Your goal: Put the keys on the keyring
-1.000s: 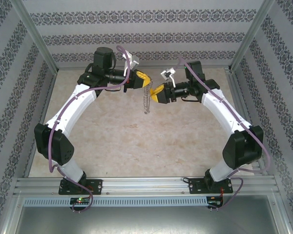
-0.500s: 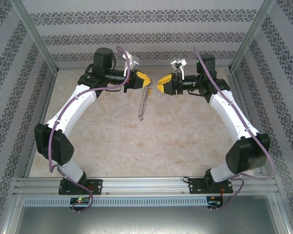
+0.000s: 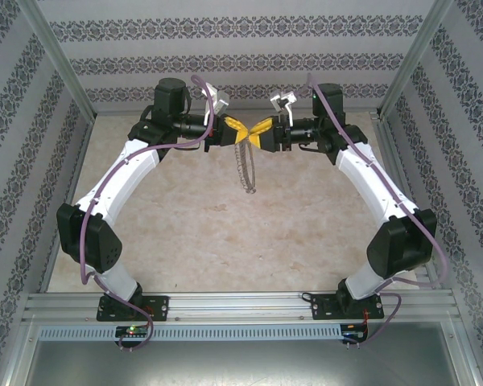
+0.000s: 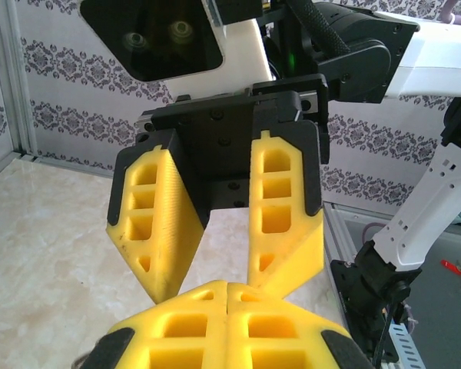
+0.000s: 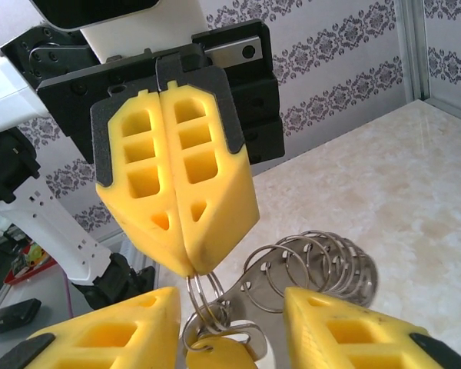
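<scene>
My left gripper [image 3: 235, 131] is shut on the thin wire loops at the top of the keyring [image 5: 202, 296], above the back of the table. The rest of the keyring [image 3: 245, 169] hangs below it as a silvery string of rings [image 5: 315, 261]. A small key with a yellow-orange head [image 5: 223, 357] hangs on those loops next to a flat silver tab. My right gripper [image 5: 230, 338] faces the left one tip to tip and is open, its fingers [image 4: 157, 223] either side of the left gripper's tip [image 4: 227, 288], the loops and the key. I cannot tell whether it touches them.
Beige marble-patterned tabletop [image 3: 225, 233] lies under the arms, walled by patterned panels behind and at both sides. Aluminium frame posts [image 3: 60, 64] stand at the corners, and a metal rail [image 3: 241, 305] with the arm bases runs along the near edge.
The right gripper drew back to the right, then returned up and left to meet the left gripper's tip. The hanging keyring swung. The left arm stayed put.
</scene>
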Controlling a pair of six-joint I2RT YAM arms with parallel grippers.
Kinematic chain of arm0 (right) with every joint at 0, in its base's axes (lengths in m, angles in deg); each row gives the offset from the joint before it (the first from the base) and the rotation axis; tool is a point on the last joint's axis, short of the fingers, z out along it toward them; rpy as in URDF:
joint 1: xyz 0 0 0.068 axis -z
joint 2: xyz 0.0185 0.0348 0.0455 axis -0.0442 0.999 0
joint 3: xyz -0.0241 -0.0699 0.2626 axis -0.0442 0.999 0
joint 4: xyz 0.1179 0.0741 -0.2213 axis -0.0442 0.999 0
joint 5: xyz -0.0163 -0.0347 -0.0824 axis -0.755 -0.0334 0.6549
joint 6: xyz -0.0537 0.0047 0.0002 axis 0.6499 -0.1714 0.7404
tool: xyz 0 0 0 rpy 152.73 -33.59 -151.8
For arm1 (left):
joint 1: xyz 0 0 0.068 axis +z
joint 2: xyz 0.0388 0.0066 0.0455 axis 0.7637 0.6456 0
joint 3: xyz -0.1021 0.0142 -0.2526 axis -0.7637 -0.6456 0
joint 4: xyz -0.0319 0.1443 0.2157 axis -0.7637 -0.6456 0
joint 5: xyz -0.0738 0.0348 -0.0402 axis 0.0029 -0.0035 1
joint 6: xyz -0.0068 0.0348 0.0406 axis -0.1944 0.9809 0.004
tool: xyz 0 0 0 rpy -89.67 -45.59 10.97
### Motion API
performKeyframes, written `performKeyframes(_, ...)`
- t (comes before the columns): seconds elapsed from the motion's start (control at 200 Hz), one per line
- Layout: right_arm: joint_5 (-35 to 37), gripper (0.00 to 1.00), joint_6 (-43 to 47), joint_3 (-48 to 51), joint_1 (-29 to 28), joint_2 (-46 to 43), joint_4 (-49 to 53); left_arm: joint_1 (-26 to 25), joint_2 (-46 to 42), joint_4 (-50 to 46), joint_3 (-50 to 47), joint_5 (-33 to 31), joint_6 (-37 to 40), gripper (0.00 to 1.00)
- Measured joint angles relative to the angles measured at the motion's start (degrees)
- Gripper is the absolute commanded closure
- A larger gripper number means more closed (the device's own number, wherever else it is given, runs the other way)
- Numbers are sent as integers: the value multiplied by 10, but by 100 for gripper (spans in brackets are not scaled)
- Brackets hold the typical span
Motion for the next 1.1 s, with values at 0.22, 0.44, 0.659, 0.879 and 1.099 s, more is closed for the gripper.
performKeyframes(0.22,-9,96,-9,-10,-3,6,-5,1,0,4,-2,-7,-2,100)
performKeyframes(0.44,-10,100,0,-19,-4,8,12,3,0,8,-2,-8,-5,90)
performKeyframes(0.659,32,100,88,-107,-4,46,156,9,0,-48,25,-19,32,60)
performKeyframes(0.879,131,100,231,-262,-5,114,379,19,20,-203,138,-23,125,59)
performKeyframes(1.099,178,100,315,-340,-5,134,511,19,53,-301,151,-22,177,64)
